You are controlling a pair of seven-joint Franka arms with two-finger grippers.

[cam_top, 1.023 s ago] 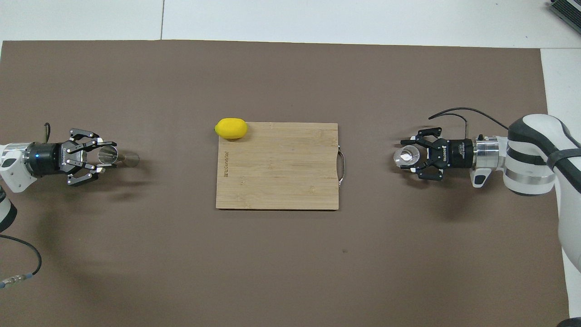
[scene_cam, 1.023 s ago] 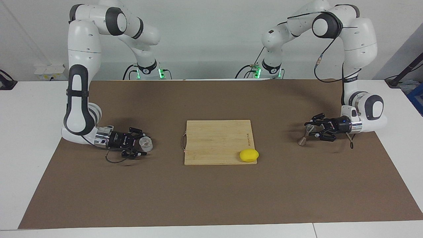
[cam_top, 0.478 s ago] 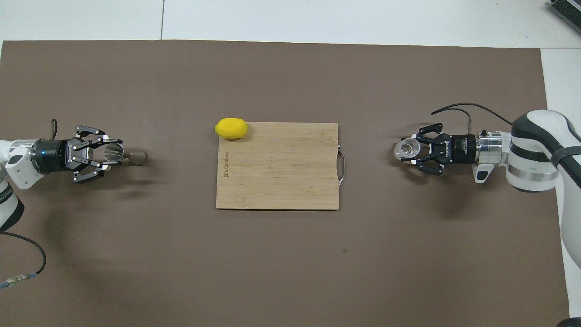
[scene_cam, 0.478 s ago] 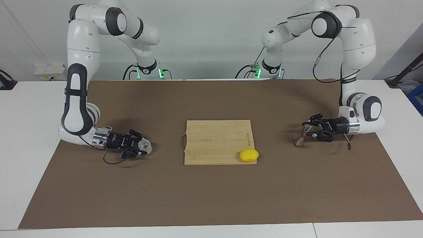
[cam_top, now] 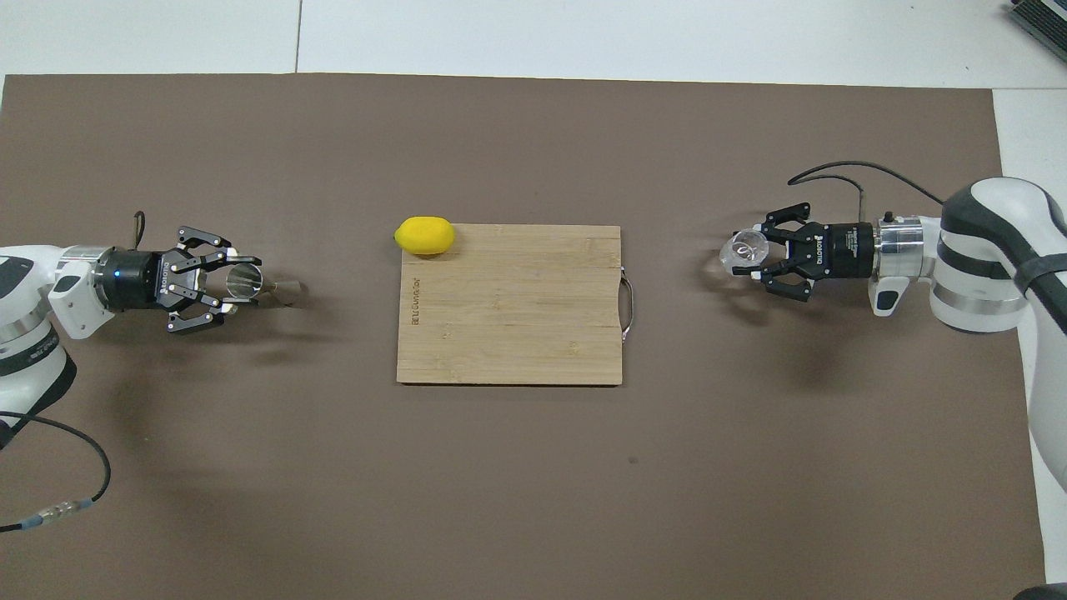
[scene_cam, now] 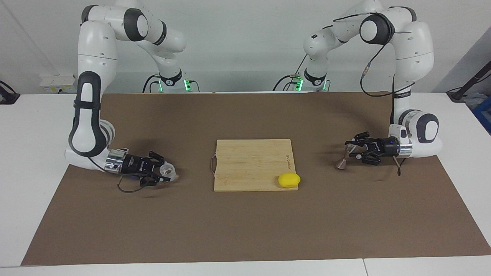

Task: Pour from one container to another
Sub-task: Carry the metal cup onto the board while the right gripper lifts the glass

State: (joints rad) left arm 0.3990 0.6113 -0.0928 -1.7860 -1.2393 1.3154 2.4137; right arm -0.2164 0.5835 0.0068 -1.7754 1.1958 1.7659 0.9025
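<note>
The small clear glass cup [scene_cam: 168, 171] [cam_top: 744, 248] hangs low over the brown mat toward the right arm's end, and my right gripper [scene_cam: 163, 173] [cam_top: 757, 254] is shut on it from the side. The silvery hourglass jigger [scene_cam: 341, 161] [cam_top: 243, 282] is tilted, its lower cone swung toward the board. It is well above the mat toward the left arm's end, with my left gripper [scene_cam: 350, 150] [cam_top: 229, 282] shut on its upper cone. Both arms lie low and nearly level, pointing at the middle of the table.
A bamboo cutting board [scene_cam: 249, 161] [cam_top: 508, 317] with a wire handle lies in the middle between the two grippers. A yellow lemon [scene_cam: 289, 180] [cam_top: 425, 235] rests at the board's corner farthest from the robots, toward the left arm's end. The brown mat [scene_cam: 245, 226] covers the table.
The right gripper has closed on the glass cup and lifted it slightly. The left gripper has moved a little toward the cutting board with its load, and the jigger has tilted more.
</note>
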